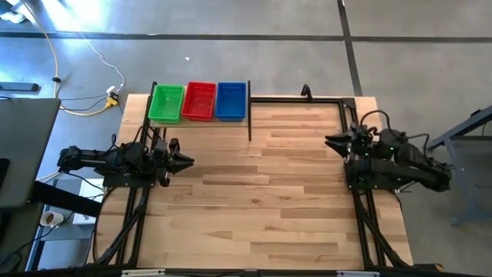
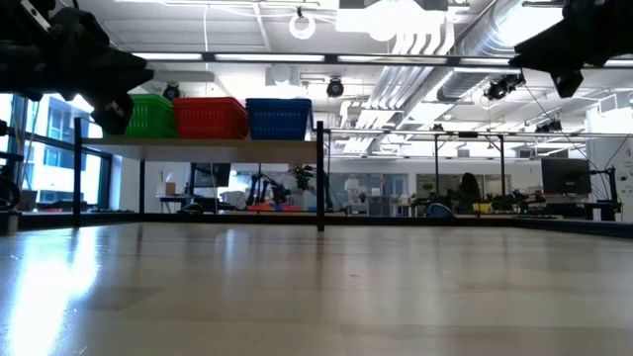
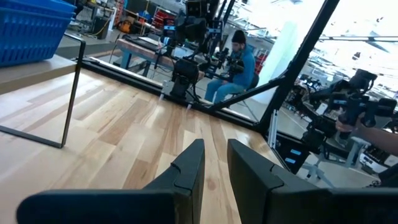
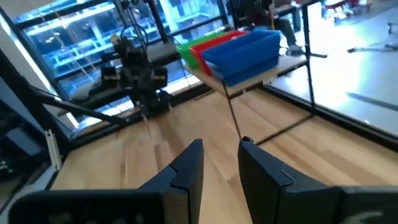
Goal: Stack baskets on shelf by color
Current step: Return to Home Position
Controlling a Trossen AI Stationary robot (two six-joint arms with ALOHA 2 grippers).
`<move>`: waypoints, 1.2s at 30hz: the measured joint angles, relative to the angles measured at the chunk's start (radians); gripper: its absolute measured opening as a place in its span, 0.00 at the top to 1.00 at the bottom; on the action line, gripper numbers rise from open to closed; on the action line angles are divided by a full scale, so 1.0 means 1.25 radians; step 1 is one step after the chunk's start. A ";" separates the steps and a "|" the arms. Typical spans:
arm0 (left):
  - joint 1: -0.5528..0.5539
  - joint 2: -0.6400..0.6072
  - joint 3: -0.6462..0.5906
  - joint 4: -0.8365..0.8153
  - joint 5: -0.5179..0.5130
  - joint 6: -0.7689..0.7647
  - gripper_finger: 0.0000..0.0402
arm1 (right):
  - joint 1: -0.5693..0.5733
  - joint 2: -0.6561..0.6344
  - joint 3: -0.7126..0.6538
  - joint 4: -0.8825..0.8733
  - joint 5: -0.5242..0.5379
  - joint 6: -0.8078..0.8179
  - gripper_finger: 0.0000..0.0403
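A green basket [image 1: 166, 102], a red basket [image 1: 200, 101] and a blue basket [image 1: 231, 100] stand side by side on the shelf [image 1: 201, 121] at the table's far left, bottoms on its plank. In the low view they line up as green [image 2: 150, 116], red [image 2: 210, 118] and blue [image 2: 279, 119]. My left gripper [image 1: 187, 161] is at the table's left side, level, just near of the shelf, open with nothing between its fingers [image 3: 214, 171]. My right gripper [image 1: 330, 141] hangs at the table's right side, pointing left, open and empty [image 4: 221, 168].
Bare wooden tabletop [image 1: 261, 192] lies between the two arms. A black frame rail [image 1: 300, 97] runs along the far edge and down the right side. The shelf's black post [image 1: 250, 123] stands on the table. A seated person [image 3: 239, 59] shows beyond the table.
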 joint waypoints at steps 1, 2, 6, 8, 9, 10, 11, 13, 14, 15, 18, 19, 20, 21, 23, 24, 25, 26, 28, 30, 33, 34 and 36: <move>0.000 0.001 0.000 0.000 0.000 0.000 0.84 | 0.002 0.003 -0.008 0.024 -0.002 -0.001 0.78; 0.000 0.001 0.000 0.000 0.000 0.000 0.84 | 0.004 0.003 -0.015 0.027 -0.001 0.004 0.78; 0.000 0.002 0.000 0.000 0.000 0.000 0.84 | 0.005 -0.004 -0.017 0.046 0.005 0.010 0.78; 0.000 0.002 0.000 0.000 0.000 0.000 0.84 | 0.004 -0.004 -0.017 0.043 0.015 0.024 0.78; 0.000 0.002 0.000 0.000 0.000 0.000 0.84 | 0.004 -0.004 -0.017 0.040 0.015 0.026 0.78; 0.000 0.002 0.000 0.000 0.000 0.000 0.84 | 0.004 -0.004 -0.017 0.041 0.016 0.026 0.78; 0.000 0.002 0.000 0.000 0.000 0.000 0.84 | 0.004 -0.004 -0.020 0.045 0.018 0.024 0.78; 0.000 0.002 0.000 0.000 0.000 0.000 0.84 | 0.004 -0.004 -0.045 0.072 0.022 0.024 0.78; 0.000 0.002 0.000 0.000 0.000 0.000 0.84 | 0.004 -0.004 -0.066 0.089 0.022 0.027 0.78; 0.000 0.002 0.000 0.000 0.000 0.000 0.84 | 0.004 -0.004 -0.091 0.113 0.022 0.037 0.78; 0.000 0.002 0.000 0.000 0.000 0.000 0.84 | 0.004 -0.003 -0.168 0.211 0.000 0.067 0.78; 0.000 0.002 0.000 0.000 0.000 0.000 0.84 | 0.004 -0.003 -0.191 0.242 -0.002 0.071 0.78; 0.000 0.002 0.000 0.000 0.000 0.000 0.84 | 0.004 -0.004 -0.213 0.272 -0.004 0.073 0.78; 0.000 0.002 0.000 0.000 0.000 0.000 0.84 | 0.004 -0.004 -0.233 0.294 -0.003 0.078 0.78; 0.000 0.002 0.000 0.000 0.000 0.000 0.84 | 0.004 -0.004 -0.271 0.329 0.001 0.084 0.78; 0.000 0.002 0.000 0.000 0.000 0.000 0.84 | 0.004 -0.003 -0.287 0.347 0.000 0.092 0.78; 0.000 0.002 0.000 0.000 0.000 0.000 0.84 | 0.004 -0.001 -0.299 0.379 -0.003 0.101 0.78; 0.000 0.002 0.000 0.000 0.000 0.000 0.84 | 0.004 0.001 -0.311 0.406 -0.011 0.103 0.78; 0.000 0.002 0.000 0.001 0.000 0.000 0.84 | 0.004 0.002 -0.310 0.413 -0.014 0.098 0.78; 0.000 0.002 0.000 0.001 0.000 0.000 0.84 | 0.004 0.002 -0.310 0.410 -0.001 0.099 0.78; 0.000 0.002 0.000 0.001 0.000 0.000 0.84 | 0.004 0.010 -0.310 0.408 -0.006 0.105 0.78; 0.000 0.002 0.000 0.001 0.000 0.000 0.84 | 0.004 0.011 -0.310 0.407 -0.006 0.099 0.78; 0.000 0.002 0.000 0.001 0.000 0.000 0.84 | 0.004 0.011 -0.310 0.407 -0.006 0.068 0.78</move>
